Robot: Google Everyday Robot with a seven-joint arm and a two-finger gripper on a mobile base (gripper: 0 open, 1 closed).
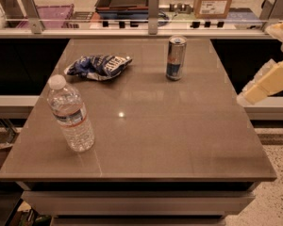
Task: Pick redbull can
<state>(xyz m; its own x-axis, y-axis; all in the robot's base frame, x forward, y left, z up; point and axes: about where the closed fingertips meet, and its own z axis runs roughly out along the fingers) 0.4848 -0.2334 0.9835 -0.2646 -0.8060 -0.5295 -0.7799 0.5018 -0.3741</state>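
The redbull can (176,58) stands upright on the far right part of the brown table (179,140). It is slim, with a silver and blue body, a red mark and a silver top. My gripper (270,81) shows as pale cream parts at the right edge of the view. It hangs beyond the table's right side, to the right of the can and a little nearer to me, well apart from it. It holds nothing that I can see.
A clear water bottle (70,114) with a white cap stands at the near left. A crumpled blue and white snack bag (98,66) lies at the far left. Behind the table runs a counter with a glass rail (153,13), trays and a cardboard box (215,0).
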